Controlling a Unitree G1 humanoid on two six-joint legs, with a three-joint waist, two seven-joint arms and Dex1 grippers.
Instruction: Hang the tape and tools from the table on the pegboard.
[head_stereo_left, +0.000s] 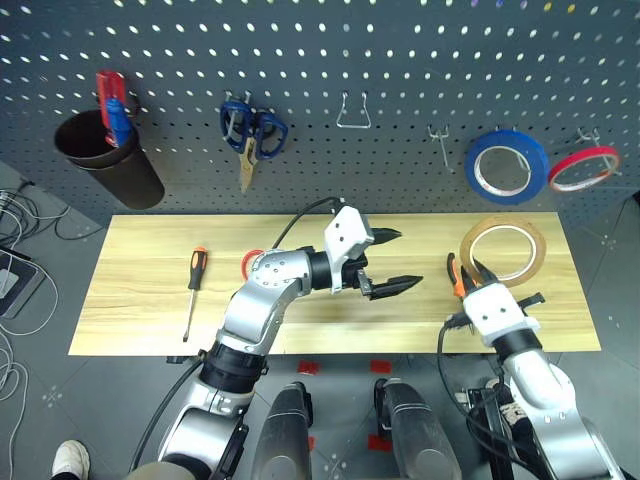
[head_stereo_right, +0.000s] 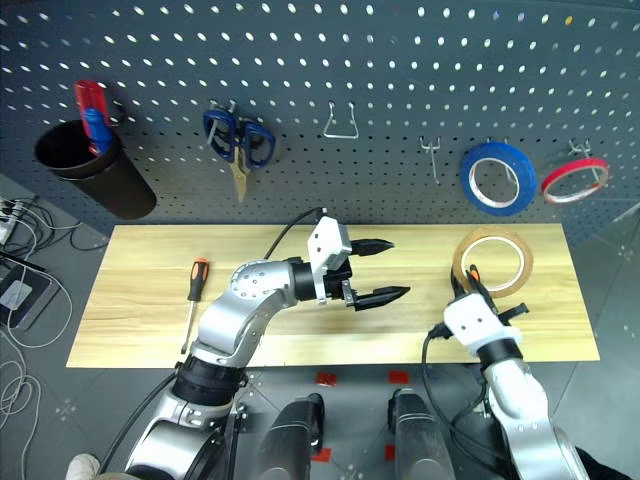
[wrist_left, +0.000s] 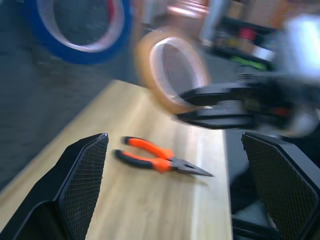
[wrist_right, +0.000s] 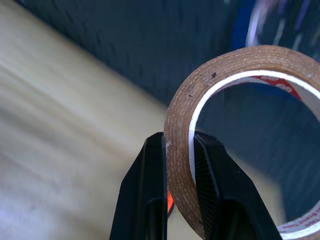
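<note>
Tape (wrist_right: 240, 130), a tan-yellow roll with a wide central hole, is judged light and rigid enough to keep its ring shape, with a smooth outer face that could slip; the sound hold is across the wall of the ring, one finger inside the hole and one outside, which leaves the hole free to drop over a hook. That is the hold in place: the right end effector (wrist_right: 177, 190) has its two black fingers pinched onto the roll's wall at its lower edge, and the roll stands upright on edge above the fingers, lifted off the surface (head_stereo_left: 150, 320) at its right end. The pliers (wrist_left: 160, 160), orange-and-black handled, lie flat on the surface just beside and below the held roll; they are judged heavier, stiff and best taken across the handles. The left end effector (head_stereo_left: 385, 262) hovers over the middle of the surface with its fingers spread wide and empty, pointing toward the right arm and well apart from the roll. The screwdriver (head_stereo_left: 193, 290) lies toward the left end of the surface, and a red-handled item, partly hidden behind the left arm, lies near the middle. Behind stands the pegboard (head_stereo_left: 400, 60), carrying blue-handled scissors (head_stereo_left: 252, 135), an empty wire hook (head_stereo_left: 353, 112), a blue roll (head_stereo_left: 506, 166) and a thin red roll (head_stereo_left: 584, 168).
</note>
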